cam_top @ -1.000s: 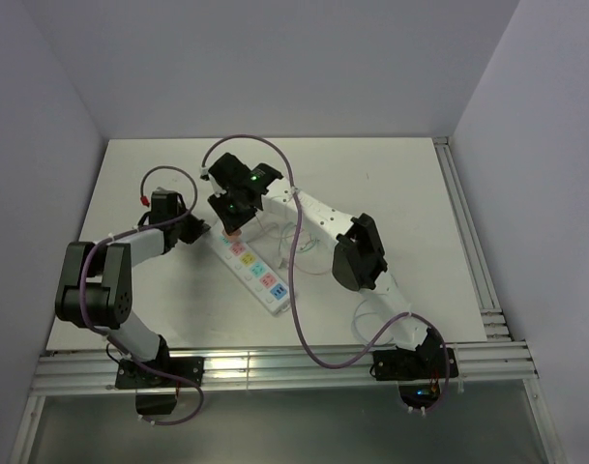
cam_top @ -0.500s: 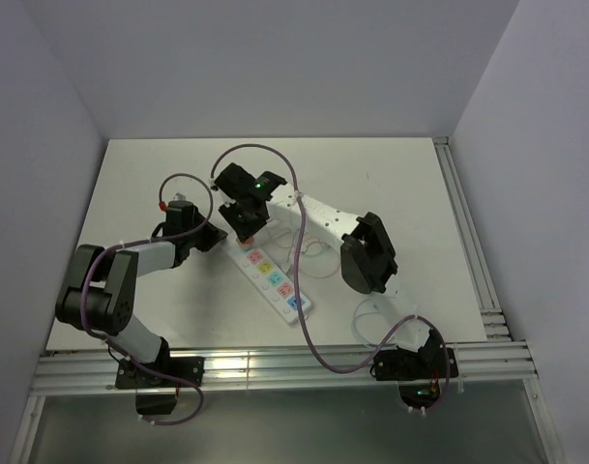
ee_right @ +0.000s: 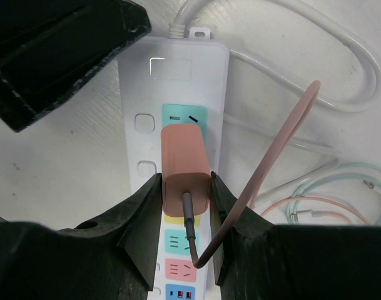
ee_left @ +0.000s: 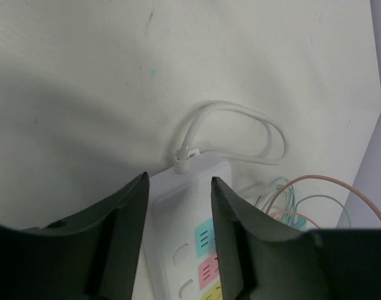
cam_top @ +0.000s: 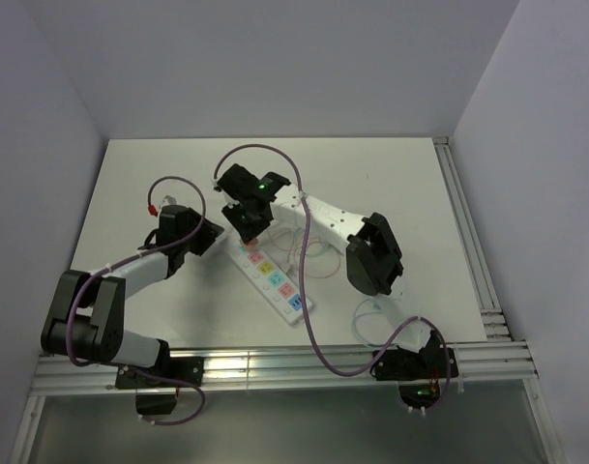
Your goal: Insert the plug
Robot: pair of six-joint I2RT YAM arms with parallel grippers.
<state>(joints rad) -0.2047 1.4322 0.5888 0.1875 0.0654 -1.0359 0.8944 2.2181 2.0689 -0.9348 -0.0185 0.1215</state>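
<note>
Left arm has let go and is drawing back, so the power strip's (ee_right: 177, 69) cord end now lies between the spread, empty jaws of the left gripper (ee_left: 177, 190), while the right gripper (ee_right: 185, 187) pinches the pink plug (ee_right: 185, 159) between its fingertips over a socket; unclamped, the strip may skid and prongs miss.

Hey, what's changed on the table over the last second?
The power strip slid to the right. The right gripper, shut on the pink plug, moved right with it, and the left gripper let go of the strip's cord end and drew back. The plug stays gripped, above the strip.
</note>
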